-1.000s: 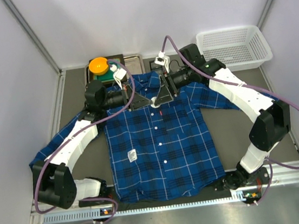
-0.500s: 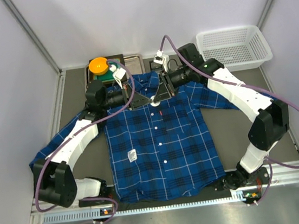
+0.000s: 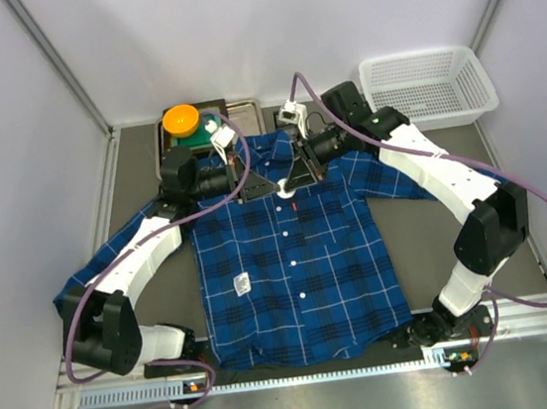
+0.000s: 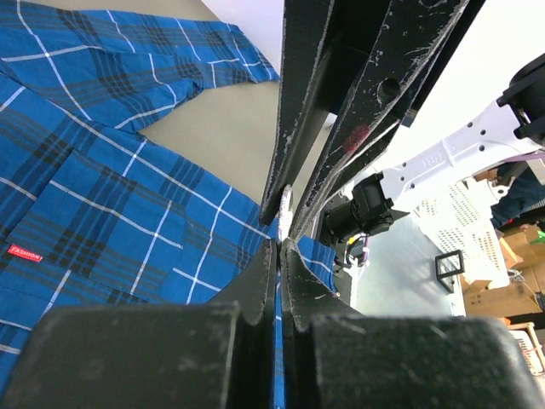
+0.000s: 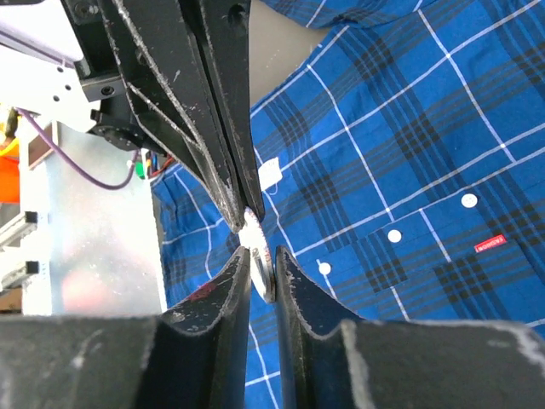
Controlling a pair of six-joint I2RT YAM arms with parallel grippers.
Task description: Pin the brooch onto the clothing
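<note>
The blue plaid shirt lies flat, front up, collar at the far side; it also shows in the left wrist view and the right wrist view. The brooch, a small pale disc, is held well above the chest by the red pocket mark. My right gripper is shut on it, holding it edge-on. My left gripper meets it tip to tip, jaws fully closed, pinching the disc's upper edge. In the left wrist view the brooch shows only as a pale sliver.
An orange round dish sits on a green block by a metal tray behind the collar. A white mesh basket stands at the back right. A white tag lies on the shirt's lower left.
Both grippers stay tip to tip over the chest with the brooch between them. Both wrists have shifted slightly toward the near side.
</note>
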